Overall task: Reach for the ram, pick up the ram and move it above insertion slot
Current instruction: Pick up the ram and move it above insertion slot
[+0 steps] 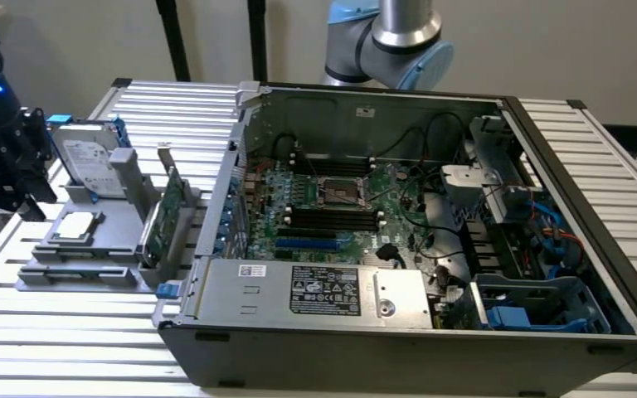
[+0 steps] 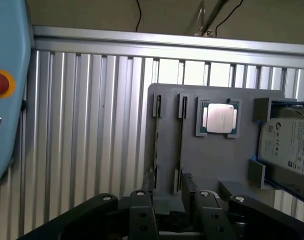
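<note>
In the wrist view the gripper [image 2: 167, 184] was seen closest, its fingers [image 2: 147, 187] parted a little and nothing gripped. Beyond them the ram [image 2: 180, 145] was shown edge-on as a thin line, set upright in a slot of the gray holder [image 2: 212, 160] just beside the CPU [image 2: 219, 119], with the hard drive [image 2: 287, 145] past the CPU. In the exterior view the gripper [image 1: 11, 174] was seen at the exterior view's left, by the holder's far side from the open case [image 1: 296, 348], and its finger gap could not be told there.
</note>
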